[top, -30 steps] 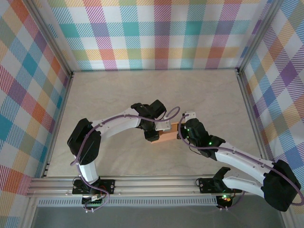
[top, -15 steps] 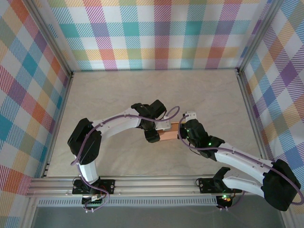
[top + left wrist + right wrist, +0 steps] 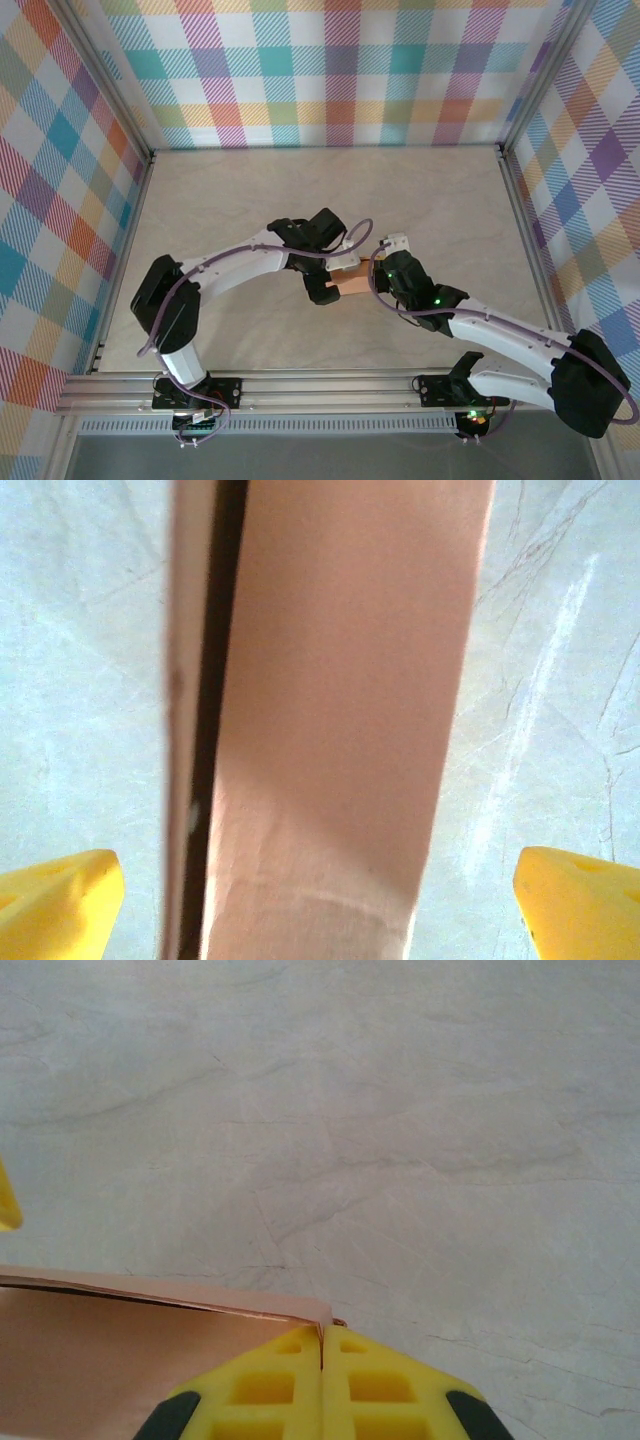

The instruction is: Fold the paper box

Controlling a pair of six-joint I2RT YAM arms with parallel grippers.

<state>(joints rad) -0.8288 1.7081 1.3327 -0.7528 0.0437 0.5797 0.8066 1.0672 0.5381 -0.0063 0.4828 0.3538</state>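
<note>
The paper box (image 3: 352, 279) is salmon-orange card, held just above the table's middle between the two grippers. My left gripper (image 3: 326, 287) is at its left end. In the left wrist view the paper box (image 3: 340, 730) runs up the middle of the left gripper (image 3: 320, 910). That gripper is open, and its yellow fingertips (image 3: 60, 910) stand well off either side of the card. My right gripper (image 3: 384, 274) is at the box's right end. In the right wrist view the right gripper (image 3: 322, 1355) is shut, with the thin edge of the paper box (image 3: 120, 1360) pinched in its seam.
The table (image 3: 250, 200) is pale and marbled, with checked walls on three sides and a metal rail (image 3: 320, 385) along the near edge. A yellow fingertip (image 3: 5, 1195) of the left gripper shows at the left edge of the right wrist view.
My left gripper has opened wide and let go of the box. That gripper has risen slightly, while my right gripper and the box have stayed roughly in place.
</note>
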